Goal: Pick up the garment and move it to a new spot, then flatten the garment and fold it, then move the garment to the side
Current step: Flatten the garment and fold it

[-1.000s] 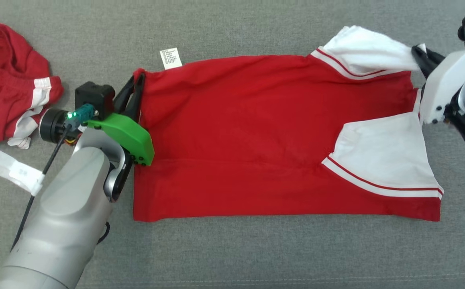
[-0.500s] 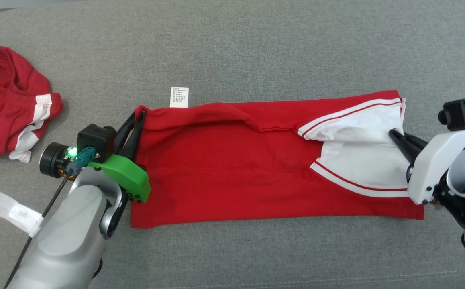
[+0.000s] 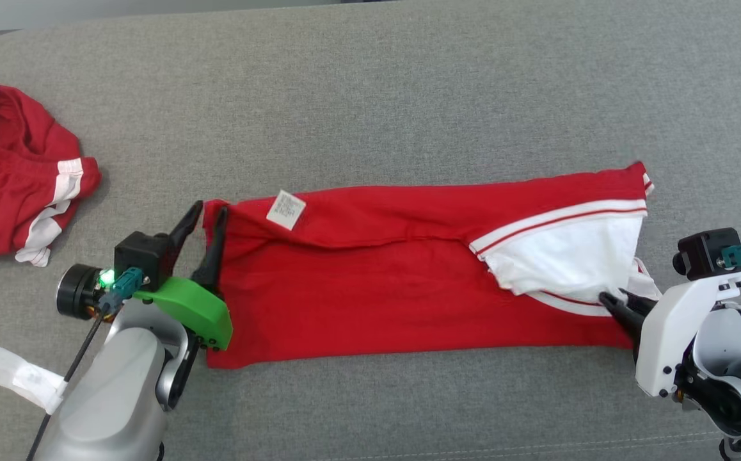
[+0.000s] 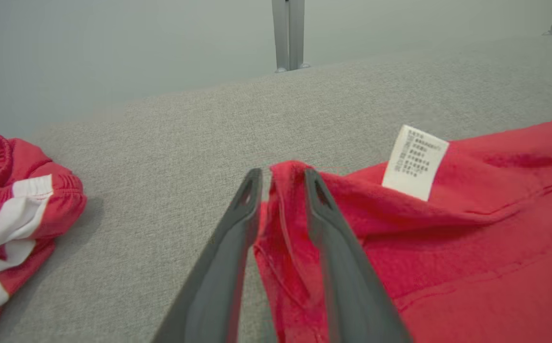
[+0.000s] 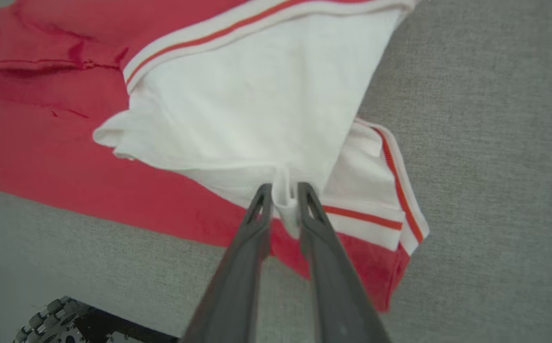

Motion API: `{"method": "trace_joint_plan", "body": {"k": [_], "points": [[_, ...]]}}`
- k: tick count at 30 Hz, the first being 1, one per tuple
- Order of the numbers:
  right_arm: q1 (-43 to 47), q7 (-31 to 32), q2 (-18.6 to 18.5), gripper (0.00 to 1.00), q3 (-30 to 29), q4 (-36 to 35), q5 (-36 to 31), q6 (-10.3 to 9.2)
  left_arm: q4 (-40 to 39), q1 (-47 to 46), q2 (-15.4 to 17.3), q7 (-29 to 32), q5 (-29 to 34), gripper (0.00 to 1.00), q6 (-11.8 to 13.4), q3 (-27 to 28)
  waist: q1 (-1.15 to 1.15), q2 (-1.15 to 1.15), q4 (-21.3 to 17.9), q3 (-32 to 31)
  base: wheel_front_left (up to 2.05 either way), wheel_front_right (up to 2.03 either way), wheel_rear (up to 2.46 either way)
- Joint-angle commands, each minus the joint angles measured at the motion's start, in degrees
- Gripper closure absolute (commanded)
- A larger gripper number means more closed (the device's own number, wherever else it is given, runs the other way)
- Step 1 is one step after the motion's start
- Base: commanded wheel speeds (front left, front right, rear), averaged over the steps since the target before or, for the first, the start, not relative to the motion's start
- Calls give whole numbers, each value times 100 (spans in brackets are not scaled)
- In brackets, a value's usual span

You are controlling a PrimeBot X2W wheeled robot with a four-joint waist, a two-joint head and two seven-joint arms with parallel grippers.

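Jaws of the left gripper [image 3: 209, 209] stand parted, loose around the far left-end corner of the long red cloth shirt with white sleeves [image 3: 377, 288]. In the left wrist view one dark finger [image 4: 338, 257] touches the raised red corner fold, and the other sits just off it, over bare grey.

The right gripper [image 3: 612, 297] has its jaws nearly together with a small white fold of sleeve cloth between the tips [image 5: 284, 187]. Clamped or let go, cannot tell; the gap is narrow and the fold hides the contact.

The shirt lies stretched sideways on the flat grey woven upholstery surface [image 3: 370, 96], folded lengthwise into a long band. Its hem end is at the robot's left and its sleeve end at the right. One white sleeve with red-striped trim [image 3: 569, 250] is folded over the red body, and a second striped sleeve edge pokes out under it. A white rectangular care label [image 3: 286, 209] lies tilted on the red cloth near the left gripper.

At far left, well apart from the shirt, is a crumpled red garment with white bands [image 3: 12, 173]. A white tape-like strip [image 3: 6, 374] lies beside the left forearm. A grey metal post [image 4: 288, 33] stands beyond the far edge of the surface.
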Motion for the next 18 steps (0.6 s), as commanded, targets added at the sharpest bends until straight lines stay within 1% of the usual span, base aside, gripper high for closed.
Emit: {"method": "trace_joint_plan", "body": {"k": [1,6,10,14,18], "points": [[67,2,41,0,-33,-39,-59,3,-5,156,-56,-15,-50,0,34,121,0,0,-1,-14,0,0,0],[57,-209,194,0,-155,-105,-163,3,-406,545,-348,-15,-220,0,67,825,0,0,12,-95,0,0,0],[-76,-448,343,0,-351,-32,-310,3,-952,988,-685,-9,-254,0,-34,1535,0,0,51,-209,0,0,0],[-229,-535,520,0,-584,149,-417,3,-1576,1462,-1009,-9,24,0,-205,2195,0,0,102,-318,0,0,0],[-406,-594,717,0,-863,466,-574,3,-1984,1838,-1204,-9,328,0,-389,2539,0,0,177,-380,0,0,0]]}}
